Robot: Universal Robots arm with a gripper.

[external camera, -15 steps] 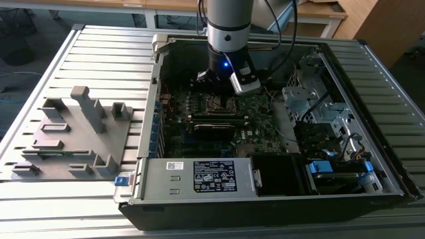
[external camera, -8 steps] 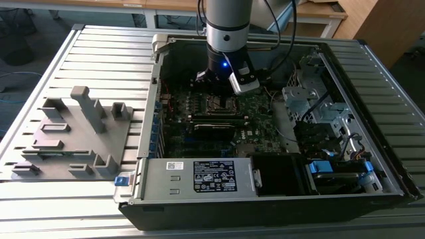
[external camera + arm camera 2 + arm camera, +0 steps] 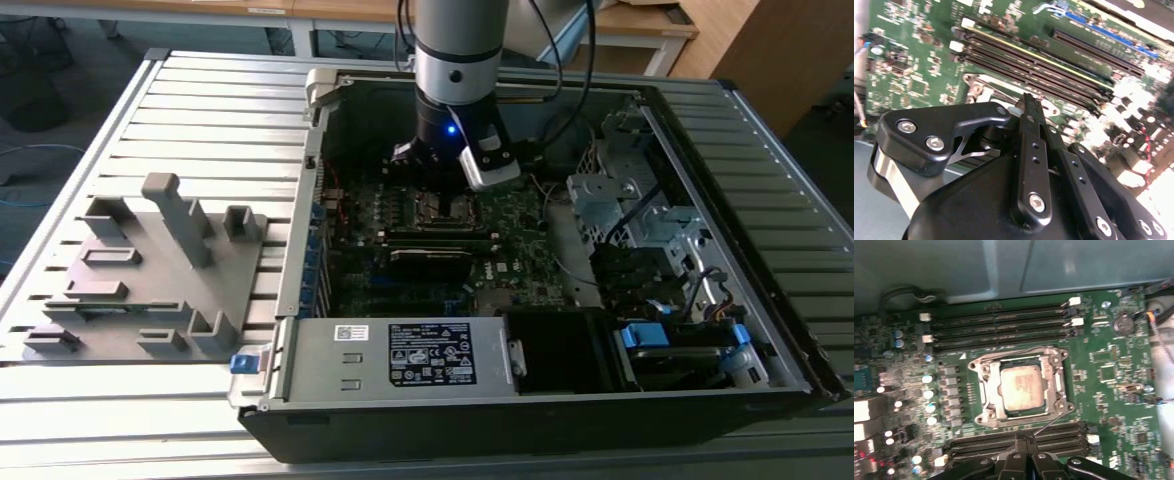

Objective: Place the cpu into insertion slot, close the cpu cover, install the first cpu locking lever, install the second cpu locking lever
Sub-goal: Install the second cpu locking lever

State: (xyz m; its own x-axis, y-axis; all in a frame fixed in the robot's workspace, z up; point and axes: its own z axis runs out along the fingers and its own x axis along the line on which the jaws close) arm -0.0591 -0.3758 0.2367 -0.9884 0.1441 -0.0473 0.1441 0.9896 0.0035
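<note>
Black and jointed, my gripper (image 3: 1026, 107) is nearest in the second wrist view, its two flat metal fingers (image 3: 1029, 150) pressed together with no gap and nothing between them. In the first wrist view the same gripper (image 3: 1022, 439) has its tips just beside a thin silver wire locking lever (image 3: 1054, 418) that slants away from the socket's corner; whether they touch it I cannot tell.

Beyond the tips lies the small square black insertion slot (image 3: 1061, 389), and in it sits the flat square cpu (image 3: 1022, 392) with its dull silver-grey top. The thin silver metal cpu cover (image 3: 988, 395) lies closed around it, the chip showing through its window. Long black memory slots flank the socket: four (image 3: 999, 327) on the far side, more on my side.

From the exterior view comes the whole green motherboard (image 3: 527, 250) inside the open black computer case (image 3: 747, 390), my arm reaching down over the socket (image 3: 445, 208), a labelled grey power-supply box (image 3: 400, 355) nearest that camera, and a grey plastic fixture (image 3: 147, 280) on the ribbed metal table (image 3: 214, 90).
</note>
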